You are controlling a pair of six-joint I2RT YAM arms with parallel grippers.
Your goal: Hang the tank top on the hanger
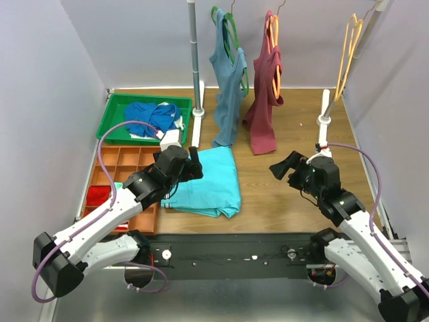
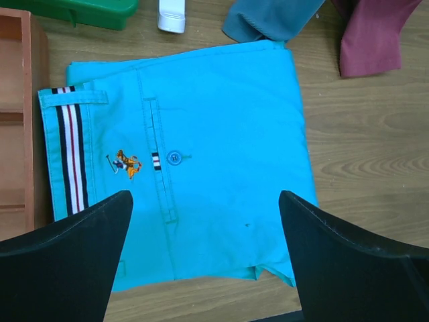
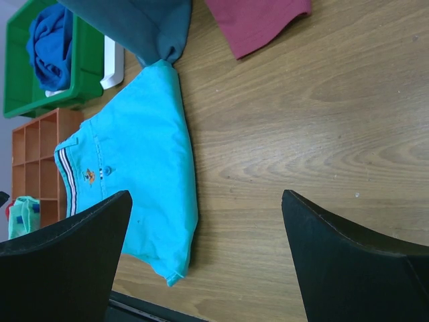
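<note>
Nearest the arms, the left pincer (image 2: 204, 201) hangs wide open with nothing in it, above a folded turquoise garment with a striped waistband (image 2: 201, 147) that lies flat on the wooden desk (image 1: 288, 201). The right pincer (image 3: 206, 196) is just as wide open and empty, and sits over bare wood to the right of that garment, well apart from it. Left of the turquoise garment stands an orange box of open compartments (image 1: 124, 161), some holding small cloth items.

Behind the box, at the far left, a green plastic tray (image 1: 110, 121) holds the royal blue sleeveless tank top (image 1: 151, 114), which lies crumpled inside it and is touched by neither pincer.

At the back, a grey-blue tank top on a green hanger (image 1: 229, 80) and a maroon top on an orange hanger (image 1: 265, 100) hang with their hems reaching the desk. Far right, the thin light-orange plastic hanger (image 1: 348, 50) hangs bare from a slanted white pole (image 1: 330, 100), well apart from the tank top.
</note>
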